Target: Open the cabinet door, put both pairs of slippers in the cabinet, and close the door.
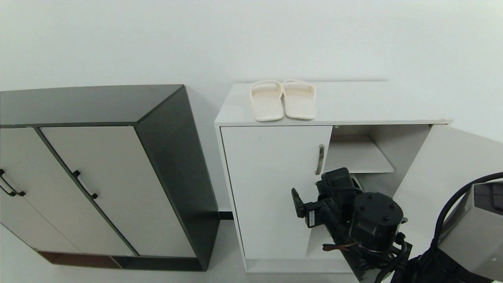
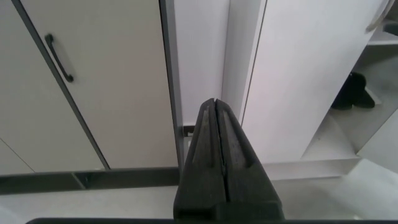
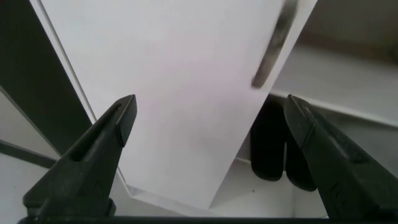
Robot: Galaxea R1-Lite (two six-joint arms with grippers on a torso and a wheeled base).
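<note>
Dark cabinet — beige doors, black handles

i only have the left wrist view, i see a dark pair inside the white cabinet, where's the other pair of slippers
Observer: The cream slippers lie side by side on top of the white cabinet, not inside it.
Operator: is the right gripper holding anything
Observer: No. The right gripper is open and empty, in front of the closed left door, near its handle.
Operator: and the other door
Observer: The right door stands swung wide open toward the robot's right, so the shelves are exposed.
</note>
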